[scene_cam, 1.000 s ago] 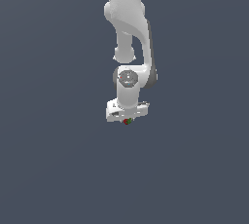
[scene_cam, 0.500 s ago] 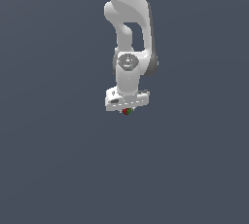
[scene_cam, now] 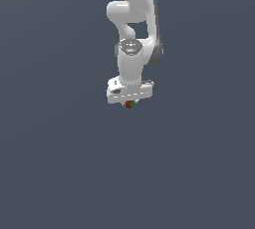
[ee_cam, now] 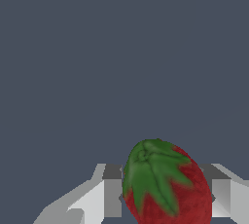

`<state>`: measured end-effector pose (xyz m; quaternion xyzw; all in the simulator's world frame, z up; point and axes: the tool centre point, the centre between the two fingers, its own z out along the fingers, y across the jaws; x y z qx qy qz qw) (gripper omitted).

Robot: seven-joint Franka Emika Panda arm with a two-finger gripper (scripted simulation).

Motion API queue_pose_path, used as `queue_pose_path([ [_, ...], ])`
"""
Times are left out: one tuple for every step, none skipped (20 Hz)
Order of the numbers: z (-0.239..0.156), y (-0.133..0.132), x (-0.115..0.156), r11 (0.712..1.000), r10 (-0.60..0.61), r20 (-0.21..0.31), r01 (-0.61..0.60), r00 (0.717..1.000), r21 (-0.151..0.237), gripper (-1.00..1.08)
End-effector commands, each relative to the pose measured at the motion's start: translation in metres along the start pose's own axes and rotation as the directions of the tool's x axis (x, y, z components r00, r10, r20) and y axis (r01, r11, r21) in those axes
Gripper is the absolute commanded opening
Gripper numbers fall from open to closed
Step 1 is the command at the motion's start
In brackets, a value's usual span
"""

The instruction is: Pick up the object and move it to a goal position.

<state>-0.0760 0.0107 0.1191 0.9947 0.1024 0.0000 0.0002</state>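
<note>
The object is a small red strawberry with a green leafy cap (scene_cam: 130, 104). It sits between the fingers of my white gripper (scene_cam: 129, 103), which hangs from the white arm in the middle of the exterior view. In the wrist view the strawberry (ee_cam: 168, 185) fills the space between the two grey-white fingers (ee_cam: 113, 196), cap turned toward the camera. The gripper is shut on it and holds it above the plain grey floor. No goal marker shows in either view.
Plain dark grey ground (scene_cam: 60, 163) fills both views. The white arm (scene_cam: 133, 19) rises to the top of the exterior view. No other object or edge shows.
The gripper has risen with the strawberry in it, moving up in the exterior view. The grip has not changed.
</note>
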Motion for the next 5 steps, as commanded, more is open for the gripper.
queue_pose_path([
  [-0.0056,-0.0006,-0.0035,1.0,0.0,0.0,0.0,1.0,0.0,-1.0],
  [-0.007,-0.0007,-0.0043,1.0,0.0,0.0,0.0,1.0,0.0,-1.0],
  [-0.0079,-0.0008,-0.0048,1.0,0.0,0.0,0.0,1.0,0.0,-1.0],
  [-0.0085,-0.0009,-0.0051,1.0,0.0,0.0,0.0,1.0,0.0,-1.0],
  [-0.0087,-0.0009,-0.0052,1.0,0.0,0.0,0.0,1.0,0.0,-1.0],
])
